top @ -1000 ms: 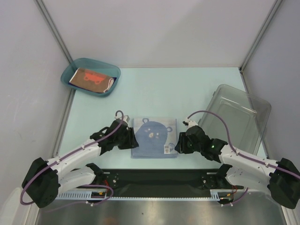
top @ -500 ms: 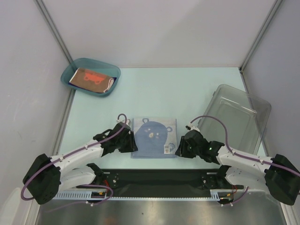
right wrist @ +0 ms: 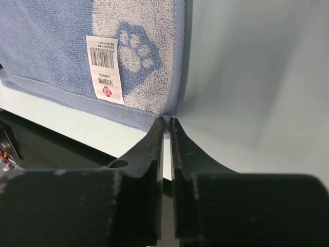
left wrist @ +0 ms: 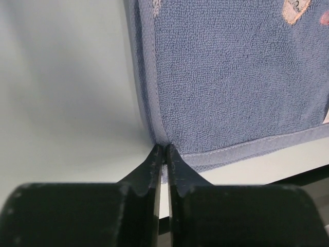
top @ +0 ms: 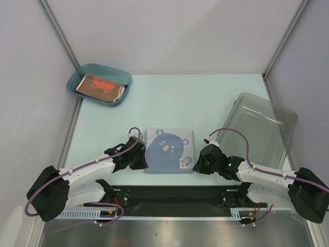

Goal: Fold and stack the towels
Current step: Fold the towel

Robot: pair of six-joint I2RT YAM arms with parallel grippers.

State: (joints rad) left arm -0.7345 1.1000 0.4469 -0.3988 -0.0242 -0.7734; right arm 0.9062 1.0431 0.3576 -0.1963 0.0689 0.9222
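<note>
Since your left gripper [left wrist: 163, 150] has its jaws pressed to a thin slit right on the near-left corner of the light-blue towel [left wrist: 231, 77], and your right gripper [right wrist: 166, 121] is clenched the same way on the near-right corner, beside the sewn label [right wrist: 105, 69], you are at the grasp that opens a fold. You cannot tell how much cloth sits between the fingers; the bite looks shallow. That towel lies flat on the table [top: 169, 98], between the two arms. The clear bin [top: 267, 123] stands just right of it. The teal tray [top: 77, 78], with a brown-red towel [top: 100, 85] inside, sits well beyond it to the far left. Next, by my judgement, you need to lift both corners together and carry them over to the towel's far edge, hems aligned. A thin pinch could slip, so rise slowly.
</note>
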